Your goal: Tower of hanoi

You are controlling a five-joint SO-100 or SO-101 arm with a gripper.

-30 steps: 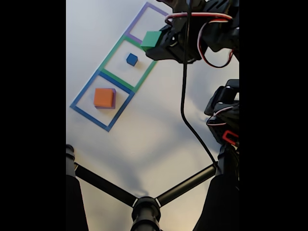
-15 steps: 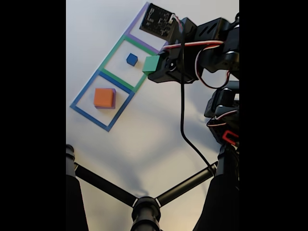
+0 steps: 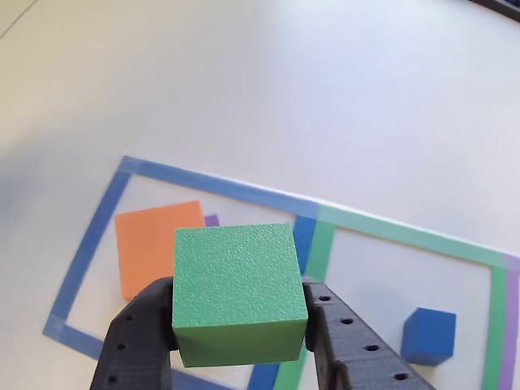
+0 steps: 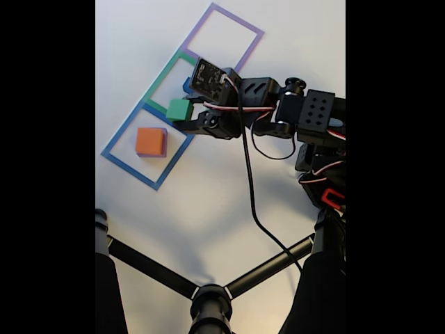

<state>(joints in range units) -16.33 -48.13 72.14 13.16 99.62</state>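
Note:
My gripper (image 3: 240,325) (image 4: 180,111) is shut on a green cube (image 3: 239,292) (image 4: 179,109), held above the table over the edge between the blue and green taped squares. An orange cube (image 3: 156,244) (image 4: 150,141) lies in the blue taped square (image 4: 118,133), on a purple cube of which just a corner (image 3: 212,220) shows. A small blue cube (image 3: 428,335) (image 4: 186,85) sits in the green taped square (image 4: 161,72), partly hidden by the arm in the fixed view. The purple taped square (image 4: 236,21) holds nothing.
Black tripod legs (image 4: 167,275) cross the lower part of the fixed view. The arm's base and cable (image 4: 323,174) stand at the right. White table surface lies open below and left of the squares.
The gripper has carried the green cube from near the purple square, across the green square, toward the blue square with the orange cube.

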